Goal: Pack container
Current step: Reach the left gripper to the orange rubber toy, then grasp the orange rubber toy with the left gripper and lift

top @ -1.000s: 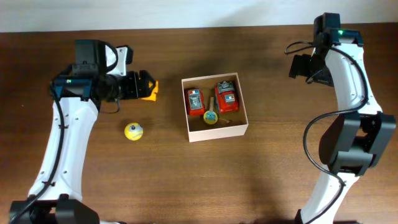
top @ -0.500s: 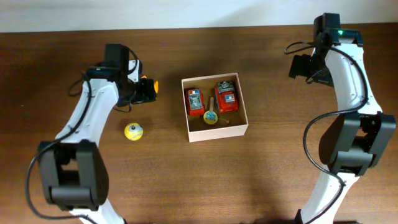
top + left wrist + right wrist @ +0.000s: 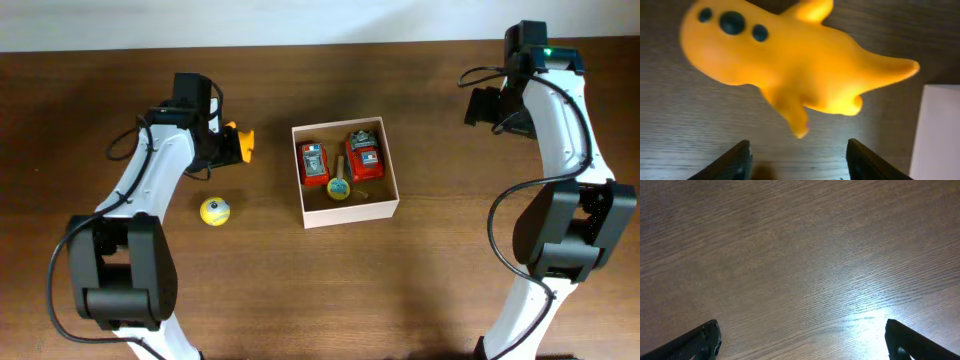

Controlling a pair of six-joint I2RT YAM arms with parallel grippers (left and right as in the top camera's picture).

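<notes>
The container (image 3: 350,213), a white-walled box with a tan floor, sits mid-table and holds two red toys (image 3: 314,163) (image 3: 363,155) and a small yellow-and-blue piece (image 3: 338,187). Left of it lies an orange toy (image 3: 241,145) with dark spots. My left gripper (image 3: 222,146) is right beside the toy on its left. In the left wrist view the orange toy (image 3: 790,60) fills the frame just beyond the open left gripper (image 3: 797,162), and nothing lies between the fingers. The container's white wall (image 3: 940,135) shows at the right edge. My right gripper (image 3: 802,345) stands wide open over bare wood.
A yellow ball with a blue patch (image 3: 215,211) lies on the table below the left gripper, left of the container. The right arm (image 3: 560,110) stands at the far right, its gripper (image 3: 485,105) well away from the box.
The left arm has come down and now reaches the orange toy from its left. Its jaws have come closer together. The right arm has not moved.
</notes>
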